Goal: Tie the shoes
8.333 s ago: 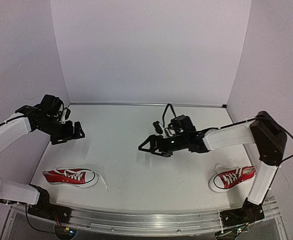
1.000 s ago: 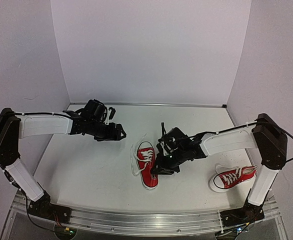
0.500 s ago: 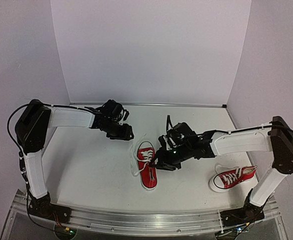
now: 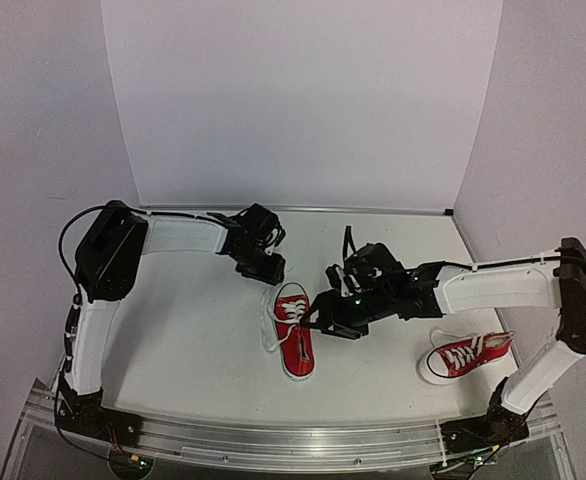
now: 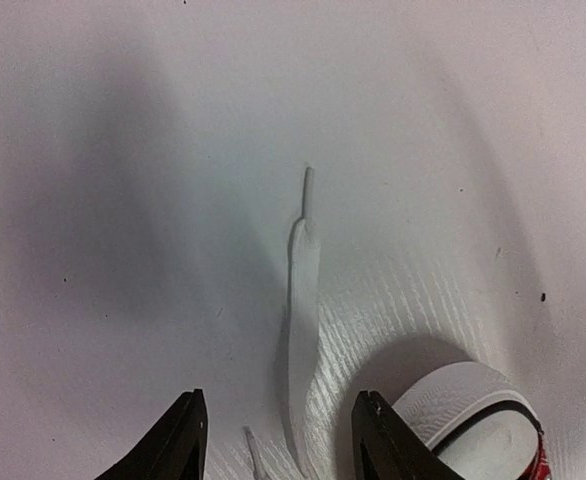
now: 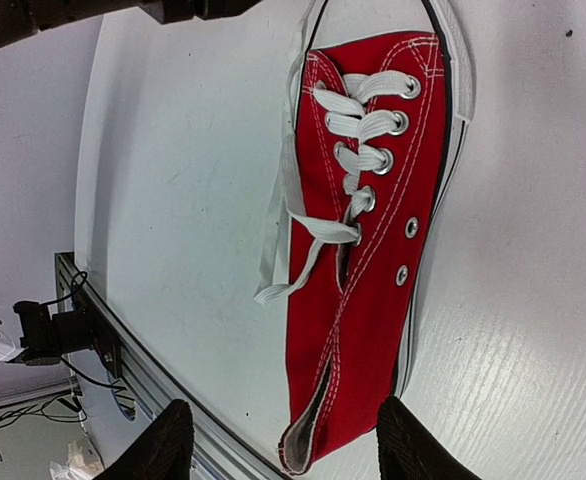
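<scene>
One red shoe [image 4: 294, 342] lies in the middle of the table, toe cap away from the arm bases, its white laces loose. My left gripper [image 4: 272, 276] hangs just beyond that toe. In the left wrist view the gripper [image 5: 278, 442] is open, with a flat lace end [image 5: 303, 290] lying on the table between its fingers and the white toe cap [image 5: 470, 417] at the right. My right gripper [image 4: 323, 322] is at the shoe's right side. In the right wrist view it [image 6: 285, 446] is open, straddling the heel end of the shoe [image 6: 373, 230]. The second red shoe [image 4: 466, 355] lies at the near right.
White walls close the table at the back and on both sides. A metal rail [image 4: 273, 432] runs along the near edge, seen also in the right wrist view as a rail [image 6: 123, 350] beside the shoe's heel.
My left arm has swung right, to the middle shoe's toe, and its jaws have narrowed. My right gripper's jaws have spread wider beside the shoe. The shoe has stayed in place.
</scene>
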`<control>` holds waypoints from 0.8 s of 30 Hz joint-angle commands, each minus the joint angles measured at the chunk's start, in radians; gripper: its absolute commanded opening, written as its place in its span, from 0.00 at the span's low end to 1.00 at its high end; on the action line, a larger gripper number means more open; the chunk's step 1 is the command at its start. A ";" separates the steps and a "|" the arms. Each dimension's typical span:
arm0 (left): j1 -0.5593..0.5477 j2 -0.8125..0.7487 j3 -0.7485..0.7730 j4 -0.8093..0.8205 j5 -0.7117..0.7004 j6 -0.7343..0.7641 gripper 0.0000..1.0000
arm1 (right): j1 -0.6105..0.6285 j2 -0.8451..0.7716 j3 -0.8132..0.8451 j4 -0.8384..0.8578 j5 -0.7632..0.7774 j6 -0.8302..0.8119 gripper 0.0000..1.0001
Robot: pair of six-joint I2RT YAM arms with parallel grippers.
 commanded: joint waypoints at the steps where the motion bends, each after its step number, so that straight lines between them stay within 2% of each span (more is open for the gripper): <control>1: -0.022 0.055 0.104 -0.083 -0.089 0.050 0.50 | 0.004 -0.008 -0.018 0.019 0.025 -0.007 0.59; 9: -0.037 0.135 0.188 -0.165 -0.106 0.093 0.41 | 0.004 0.012 -0.052 0.053 0.028 0.002 0.56; 15: -0.038 0.110 0.186 -0.183 -0.102 0.112 0.15 | 0.005 0.040 -0.080 0.135 -0.012 0.030 0.54; 17: -0.038 0.077 0.176 -0.169 -0.099 0.112 0.03 | 0.004 0.032 -0.077 0.137 -0.011 0.026 0.54; 18: -0.038 0.056 0.173 -0.164 -0.098 0.109 0.00 | 0.004 0.025 -0.075 0.138 -0.010 0.024 0.54; 24: -0.061 -0.114 0.143 -0.082 -0.018 0.111 0.00 | -0.013 -0.093 -0.091 0.138 0.023 0.011 0.55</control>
